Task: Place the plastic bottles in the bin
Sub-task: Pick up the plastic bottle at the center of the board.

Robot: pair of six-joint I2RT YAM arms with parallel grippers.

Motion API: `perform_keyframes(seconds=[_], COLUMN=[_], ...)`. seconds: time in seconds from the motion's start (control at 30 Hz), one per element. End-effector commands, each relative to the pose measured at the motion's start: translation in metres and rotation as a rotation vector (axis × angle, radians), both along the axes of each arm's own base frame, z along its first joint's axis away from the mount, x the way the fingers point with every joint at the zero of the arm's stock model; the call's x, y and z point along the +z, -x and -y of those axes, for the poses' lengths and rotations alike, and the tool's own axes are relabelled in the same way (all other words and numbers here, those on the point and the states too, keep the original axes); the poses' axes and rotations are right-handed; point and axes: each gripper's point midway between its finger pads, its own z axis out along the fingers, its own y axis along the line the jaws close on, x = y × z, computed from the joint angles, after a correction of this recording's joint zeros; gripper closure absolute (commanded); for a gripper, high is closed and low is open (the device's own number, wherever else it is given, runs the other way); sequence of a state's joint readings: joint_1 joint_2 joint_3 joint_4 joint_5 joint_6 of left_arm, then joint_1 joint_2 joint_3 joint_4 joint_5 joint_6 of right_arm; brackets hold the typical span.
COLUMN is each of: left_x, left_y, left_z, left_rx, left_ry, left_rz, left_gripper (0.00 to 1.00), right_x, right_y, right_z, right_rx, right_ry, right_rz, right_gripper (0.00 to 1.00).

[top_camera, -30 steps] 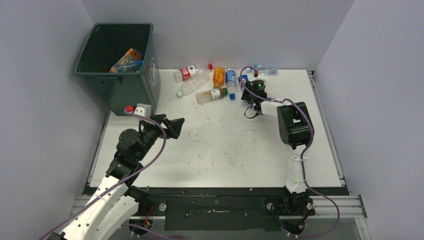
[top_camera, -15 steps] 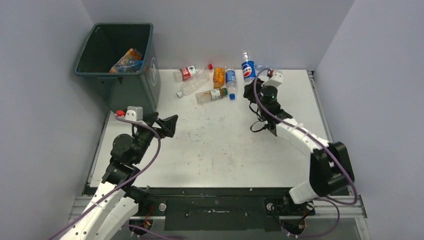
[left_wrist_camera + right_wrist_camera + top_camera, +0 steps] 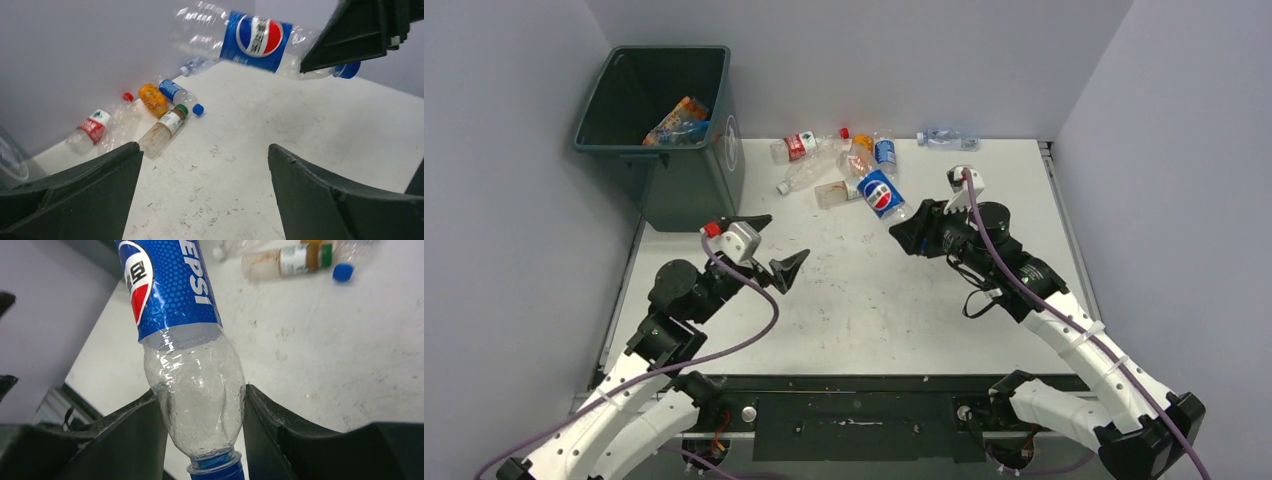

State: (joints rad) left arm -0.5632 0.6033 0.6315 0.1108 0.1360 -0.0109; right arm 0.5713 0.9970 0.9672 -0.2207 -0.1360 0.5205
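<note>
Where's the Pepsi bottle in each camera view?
Top external: Pepsi bottle, just above centre.
Left wrist: top middle, sideways, in the air.
Right wrist: centre, cap toward the camera.
Shared landmark: the brownish bottle lying on the table.

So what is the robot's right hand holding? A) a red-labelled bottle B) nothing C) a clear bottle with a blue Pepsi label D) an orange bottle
C: the right hand is shut on the neck end of the Pepsi bottle, which hangs in the air.
</note>
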Motion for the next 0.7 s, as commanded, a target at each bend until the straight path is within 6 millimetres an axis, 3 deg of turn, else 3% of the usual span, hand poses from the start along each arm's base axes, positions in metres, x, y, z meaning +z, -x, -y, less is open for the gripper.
perform_keyframes(seconds=[0.0, 0.13, 0.3, 0.53, 0.67], left_x=[0.014, 0.013, -0.004, -0.025, -0.030], left_y=[0.022, 0.040, 0.035, 0.017, 0.012], left_z=[0.029, 0.052, 0.073, 0.089, 0.099], left_rx=[-0.147, -0.202, -0.262, -0.283, -0.287], left_ry=[-0.334, -0.577, -0.956, -1.199, -1.208], left_rz=[0.188, 0.427, 0.552, 0.606, 0.608], left_gripper=[0.04, 0.04, 0.04, 0.04, 0.02], right_x=[-0.022, -0.031, -0.033, -0.019, -0.013], right_y=[0.071, 0.094, 0.108, 0.120, 0.126], right_z=[-0.007, -0.005, -0.004, -0.005, -0.005], right_rx=[0.287, 0.370, 0.449, 0.510, 0.527], right_ry=[0.100, 0.144, 0.205, 0.218, 0.210], right_rz=[-0.170, -0.233, -0.266, -0.237, -0.224], right_gripper=[0.95, 0.95, 0.95, 0.95, 0.95])
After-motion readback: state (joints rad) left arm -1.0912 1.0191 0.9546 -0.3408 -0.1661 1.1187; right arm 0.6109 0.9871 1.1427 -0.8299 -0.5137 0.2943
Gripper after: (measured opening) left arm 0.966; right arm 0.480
